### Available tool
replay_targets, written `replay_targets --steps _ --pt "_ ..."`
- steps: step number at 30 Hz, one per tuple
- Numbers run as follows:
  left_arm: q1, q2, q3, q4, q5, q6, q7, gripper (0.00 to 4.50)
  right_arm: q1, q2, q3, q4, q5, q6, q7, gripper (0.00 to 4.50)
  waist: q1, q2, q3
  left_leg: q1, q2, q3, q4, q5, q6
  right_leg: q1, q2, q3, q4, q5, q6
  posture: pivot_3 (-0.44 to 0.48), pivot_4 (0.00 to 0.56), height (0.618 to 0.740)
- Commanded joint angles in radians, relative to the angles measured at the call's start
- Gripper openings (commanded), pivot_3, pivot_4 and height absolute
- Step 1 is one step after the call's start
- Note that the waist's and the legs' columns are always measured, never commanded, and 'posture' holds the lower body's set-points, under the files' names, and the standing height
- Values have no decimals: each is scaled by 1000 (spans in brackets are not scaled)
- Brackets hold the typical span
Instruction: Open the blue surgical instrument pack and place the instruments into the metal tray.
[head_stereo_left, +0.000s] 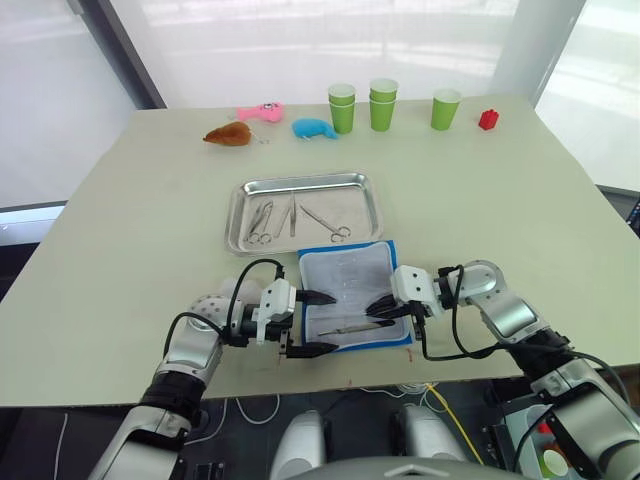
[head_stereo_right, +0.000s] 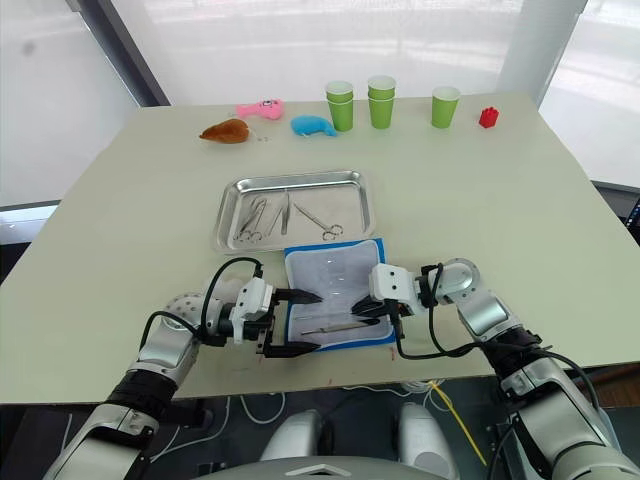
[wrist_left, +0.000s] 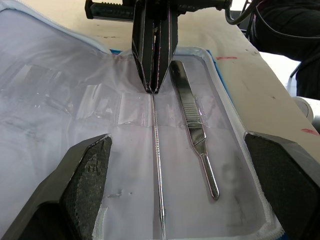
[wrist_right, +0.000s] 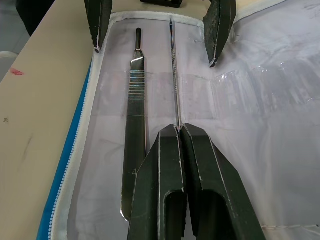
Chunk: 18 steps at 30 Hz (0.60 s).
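On the left, the left gripper (head_stereo_left: 312, 323) hovers at the pack's (head_stereo_left: 350, 275) left edge with its jaws wide apart, holding nothing. The pack lies open on the desk (head_stereo_left: 120, 230), lining up, just in front of the tray (head_stereo_left: 372, 205), which already holds three instruments (head_stereo_left: 292, 216): two ring-handled ones and a straight one between them. Two tools remain in the pack's near half: a thin probe (wrist_left: 157, 165) and, beside it toward the near edge, a flat handle (wrist_left: 194, 125). On the right, the right gripper (head_stereo_left: 385, 309) has its jaws pressed together over the probe's end; the wrist views show the rod running in between the tips, so it seems clamped on it.

The step in hand looks like pulling the probe from its clear sleeve. Next, the right arm would need to draw the rod out along its length, lift it and carry it over the rim into the tray. The flat handle would then be left.
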Motion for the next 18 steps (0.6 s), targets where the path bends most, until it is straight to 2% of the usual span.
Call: replay_targets --steps 1,18 --pt "75 4 -75 78 78 70 -5 4500 17 -28 19 -20 -34 44 14 9 0 1 0 0 0 0 0 0 0 0 0 0 0 0 0 0 150 740" --pt "83 1 -77 70 80 74 -2 4500 -17 -102 28 -240 -64 129 35 9 7 3 4 -2 -1 1 -6 0 0 -1 -1 -1 -7 0 0 0 150 740"
